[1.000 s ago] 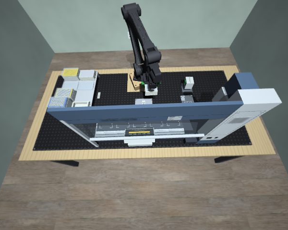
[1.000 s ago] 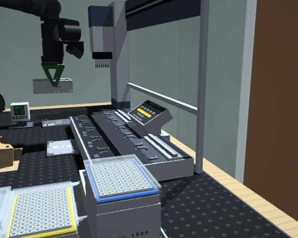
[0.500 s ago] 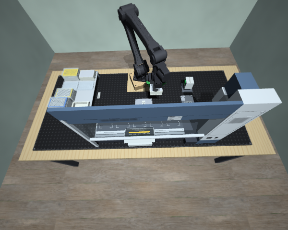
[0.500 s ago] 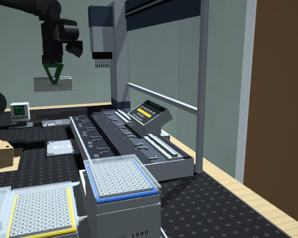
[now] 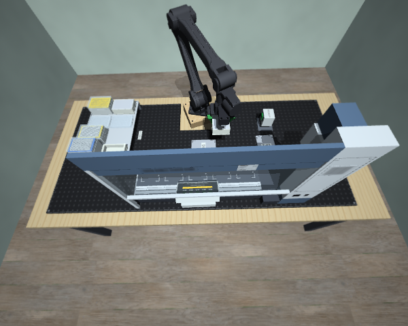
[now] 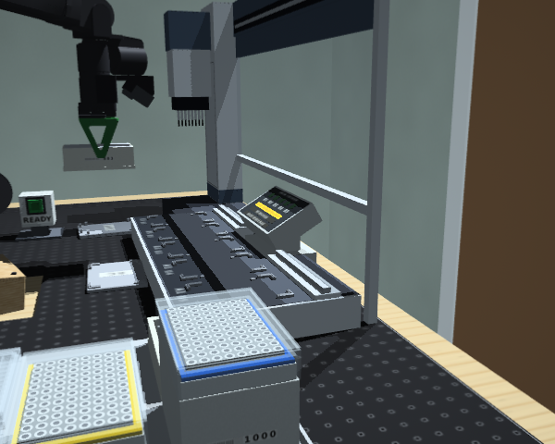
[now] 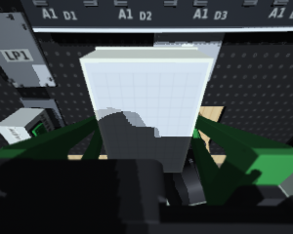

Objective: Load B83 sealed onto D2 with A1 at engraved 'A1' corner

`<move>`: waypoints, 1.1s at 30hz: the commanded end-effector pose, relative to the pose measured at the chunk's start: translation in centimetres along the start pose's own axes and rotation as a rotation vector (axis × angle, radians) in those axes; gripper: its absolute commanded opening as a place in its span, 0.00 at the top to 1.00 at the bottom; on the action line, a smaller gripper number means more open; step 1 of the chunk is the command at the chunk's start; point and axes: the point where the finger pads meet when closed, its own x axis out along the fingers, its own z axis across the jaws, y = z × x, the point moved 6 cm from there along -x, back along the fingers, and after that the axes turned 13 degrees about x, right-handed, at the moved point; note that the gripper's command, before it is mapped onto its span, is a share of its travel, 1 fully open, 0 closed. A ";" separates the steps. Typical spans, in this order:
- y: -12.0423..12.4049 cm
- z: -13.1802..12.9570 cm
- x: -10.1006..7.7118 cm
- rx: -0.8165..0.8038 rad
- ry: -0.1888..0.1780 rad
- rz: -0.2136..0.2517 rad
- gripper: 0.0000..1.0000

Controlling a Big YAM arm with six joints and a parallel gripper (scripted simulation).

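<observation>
My gripper (image 5: 221, 121) (image 6: 98, 149) (image 7: 146, 117) is shut on the deep-well block B83 (image 5: 220, 130) (image 6: 117, 157) (image 7: 146, 93), a white sealed block. It grips the block across its width with the green fingers. It holds the block level, high above the black table beside the arm's base. The deck rail (image 6: 205, 248) (image 5: 197, 181) lies ahead. In the wrist view the engraved 'A1 D2' mark (image 7: 135, 15) is just beyond the block's far edge. The deck positions that show have nothing in them.
The READY key (image 5: 267, 117) (image 6: 37, 206) (image 7: 20, 128) stands on its post. A flat LP1 plate (image 7: 20, 54) (image 6: 103, 229) and a second nest (image 6: 111, 276) (image 5: 202, 143) lie on the table. Tip racks (image 6: 223, 332) (image 6: 77, 391) fill the SHELF (image 5: 123, 121). The gantry (image 5: 204, 154) and pipetting head (image 6: 190, 103) span the deck.
</observation>
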 end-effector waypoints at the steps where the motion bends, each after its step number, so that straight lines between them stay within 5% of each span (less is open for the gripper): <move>1: -1.2 1.3 -3.3 0.004 -0.056 -0.069 1.00; 18: -1.2 1.3 -3.3 0.004 -0.056 -0.069 1.00; 33: -9.4 2.6 -3.0 0.002 -0.049 -0.074 1.00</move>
